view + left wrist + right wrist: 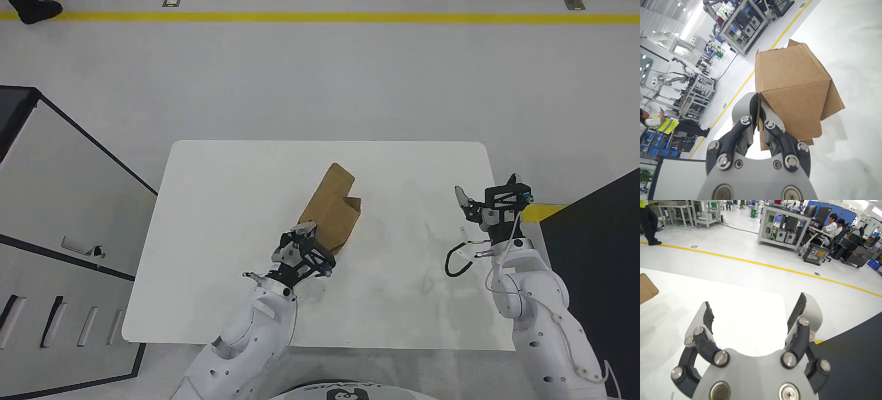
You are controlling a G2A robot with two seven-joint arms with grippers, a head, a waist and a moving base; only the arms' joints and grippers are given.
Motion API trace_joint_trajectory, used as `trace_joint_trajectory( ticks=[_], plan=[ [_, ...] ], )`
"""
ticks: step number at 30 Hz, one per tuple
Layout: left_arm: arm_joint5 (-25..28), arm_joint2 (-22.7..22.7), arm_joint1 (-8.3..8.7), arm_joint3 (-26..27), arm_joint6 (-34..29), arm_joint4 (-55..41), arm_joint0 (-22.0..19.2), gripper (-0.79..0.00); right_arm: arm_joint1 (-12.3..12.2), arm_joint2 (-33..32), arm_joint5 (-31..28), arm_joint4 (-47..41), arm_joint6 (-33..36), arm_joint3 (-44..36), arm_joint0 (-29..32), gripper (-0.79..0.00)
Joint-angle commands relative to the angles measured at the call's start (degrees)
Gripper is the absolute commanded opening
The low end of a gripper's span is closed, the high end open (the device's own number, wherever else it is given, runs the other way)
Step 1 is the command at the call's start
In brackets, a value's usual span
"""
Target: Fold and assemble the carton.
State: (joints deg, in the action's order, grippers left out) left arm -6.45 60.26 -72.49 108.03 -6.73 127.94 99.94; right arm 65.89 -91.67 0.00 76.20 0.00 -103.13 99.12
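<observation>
A brown cardboard carton (330, 205) lies partly folded near the middle of the white table (220, 190), with loose flaps at both ends. My left gripper (305, 255) is at the carton's near end, shut on the edge of a flap. In the left wrist view the gripper (758, 110) pinches a thin cardboard panel of the carton (791, 79) between its pads. My right gripper (470, 205) hovers over the table's right side, well apart from the carton. In the right wrist view the right gripper (755, 308) stands open with nothing between its fingers, and a corner of the carton (647, 288) shows far off.
A light grey cabinet (60, 230) stands left of the table and a dark panel (600, 240) to its right. A black cable (462, 262) loops by the right arm. Bare tabletop lies between the carton and the right gripper.
</observation>
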Motion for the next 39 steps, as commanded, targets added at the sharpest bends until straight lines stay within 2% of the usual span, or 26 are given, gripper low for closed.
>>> trace_joint_trajectory(
  ticks=[1, 11, 14, 18, 21, 25, 33, 36, 39],
  plan=[
    [1.3, 0.4, 0.27, 1.8, 0.9, 1.1, 0.9, -0.785, 0.0, 0.0, 0.0, 0.0, 0.0, 0.0, 0.0, 0.0],
    [1.1, 0.7, 0.22, 2.4, 1.7, -0.9, 0.9, -0.785, 0.0, 0.0, 0.0, 0.0, 0.0, 0.0, 0.0, 0.0],
    [2.4, 2.4, 0.59, 5.2, 6.1, -3.8, 1.9, -0.785, 0.0, 0.0, 0.0, 0.0, 0.0, 0.0, 0.0, 0.0],
    [7.4, 5.9, 1.49, 9.1, 15.5, -10.3, 4.5, -0.785, 0.0, 0.0, 0.0, 0.0, 0.0, 0.0, 0.0, 0.0],
    [10.7, 8.5, 2.1, 11.7, 19.4, -13.4, 6.8, -0.785, 0.0, 0.0, 0.0, 0.0, 0.0, 0.0, 0.0, 0.0],
    [14.5, 10.9, 2.61, 15.2, 21.0, -17.8, 9.0, -0.785, 0.0, 0.0, 0.0, 0.0, 0.0, 0.0, 0.0, 0.0],
    [14.7, 11.1, 2.67, 15.5, 21.1, -17.4, 9.0, -0.785, 0.0, 0.0, 0.0, 0.0, 0.0, 0.0, 0.0, 0.0],
    [15.6, 11.4, 2.53, 16.3, 22.0, -24.6, 8.9, -0.785, 0.0, 0.0, 0.0, 0.0, 0.0, 0.0, 0.0, 0.0],
    [18.6, 13.0, 2.65, 17.7, 24.2, -32.9, 9.5, -0.785, 0.0, 0.0, 0.0, 0.0, 0.0, 0.0, 0.0, 0.0]
  ],
)
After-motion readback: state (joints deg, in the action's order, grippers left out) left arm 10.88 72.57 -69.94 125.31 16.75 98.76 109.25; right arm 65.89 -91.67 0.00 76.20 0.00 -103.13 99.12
